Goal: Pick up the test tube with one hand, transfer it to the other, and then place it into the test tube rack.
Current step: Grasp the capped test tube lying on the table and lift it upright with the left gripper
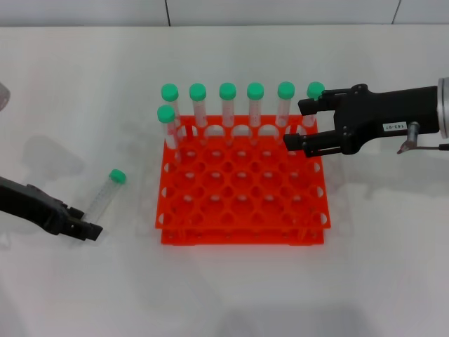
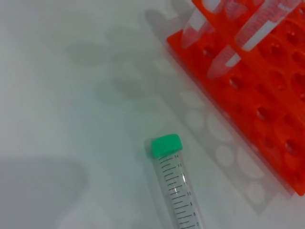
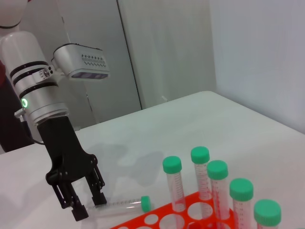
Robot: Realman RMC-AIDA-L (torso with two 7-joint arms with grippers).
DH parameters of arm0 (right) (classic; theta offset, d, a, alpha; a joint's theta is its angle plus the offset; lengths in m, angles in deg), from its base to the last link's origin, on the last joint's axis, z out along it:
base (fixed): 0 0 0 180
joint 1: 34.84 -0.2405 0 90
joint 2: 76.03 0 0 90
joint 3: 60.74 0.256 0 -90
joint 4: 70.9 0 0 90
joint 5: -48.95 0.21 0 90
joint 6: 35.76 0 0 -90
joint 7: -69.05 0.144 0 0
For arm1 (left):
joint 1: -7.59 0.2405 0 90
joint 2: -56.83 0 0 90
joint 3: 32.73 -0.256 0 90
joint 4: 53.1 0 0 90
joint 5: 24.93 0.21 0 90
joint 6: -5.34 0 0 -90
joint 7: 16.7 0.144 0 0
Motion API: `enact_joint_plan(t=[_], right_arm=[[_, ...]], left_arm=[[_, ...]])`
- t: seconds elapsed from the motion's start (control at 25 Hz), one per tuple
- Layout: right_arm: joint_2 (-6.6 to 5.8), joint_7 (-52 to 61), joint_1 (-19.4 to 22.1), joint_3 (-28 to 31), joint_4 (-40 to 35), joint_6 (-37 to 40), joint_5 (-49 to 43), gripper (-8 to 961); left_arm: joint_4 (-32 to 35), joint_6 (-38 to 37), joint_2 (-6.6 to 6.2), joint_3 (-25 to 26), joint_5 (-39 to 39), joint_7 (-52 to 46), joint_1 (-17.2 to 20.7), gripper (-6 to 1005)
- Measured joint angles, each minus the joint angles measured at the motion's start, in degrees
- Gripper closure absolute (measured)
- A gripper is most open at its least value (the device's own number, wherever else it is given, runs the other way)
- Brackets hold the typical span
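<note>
The slender clear plastic test tube with a green cap [image 1: 106, 191] lies flat on the white table [image 1: 231, 295], near the left side of the orange-red plastic rack with round holes [image 1: 242, 203]. The unlabelled black left gripper [image 1: 90, 229] sits at the tube's bottom end, its fingers spread on both sides of it, not yet pinching. The labelled black right gripper [image 1: 295, 123] hovers spread over the rack's far right corner, beside the standing green-capped tubes [image 1: 227, 105]. If the left fingers close too near the tip, the round tube may roll or slip out.
</note>
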Motion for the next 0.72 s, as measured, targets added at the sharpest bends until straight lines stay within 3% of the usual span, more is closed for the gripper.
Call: enact_joint_plan(t=[0.72], right_arm=[[0.0, -0.79, -0.19, 0.0, 0.28, 0.0, 0.61, 182]], left_arm=[[-0.28, 0.28, 0.02, -0.1, 1.24, 0.0, -0.72, 449]])
